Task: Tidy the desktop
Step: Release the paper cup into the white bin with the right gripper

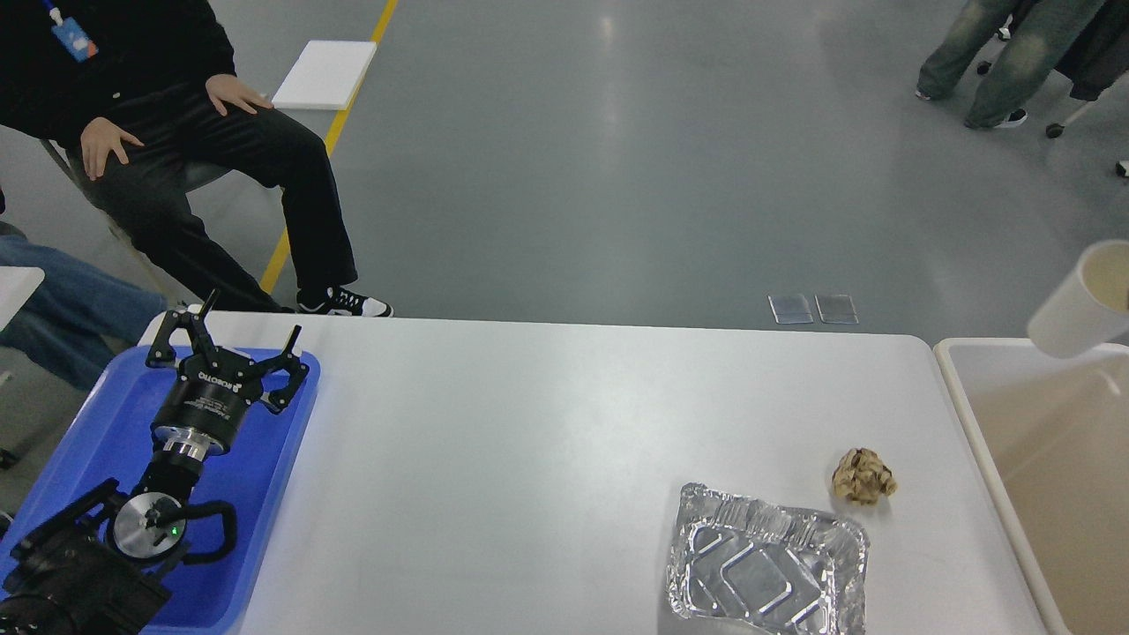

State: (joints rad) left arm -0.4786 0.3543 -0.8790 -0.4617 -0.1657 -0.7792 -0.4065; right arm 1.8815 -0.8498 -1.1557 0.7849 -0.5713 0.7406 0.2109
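Observation:
The white desktop (529, 459) fills the middle of the head view. On it at the front right lie a crumpled foil tray (766, 573) and a crumpled brown paper ball (863, 476). My left gripper (234, 331) is open and empty above the blue tray (256, 494) at the left. A white paper cup (1080, 304) hangs tilted at the right edge, above the far end of the beige bin (961, 388). My right gripper is out of view past the right edge.
Two people sit beyond the table's far left corner, one in black trousers (220, 168). Another person's legs (997, 53) stand at the far right. A white foam board (325, 74) lies on the grey floor.

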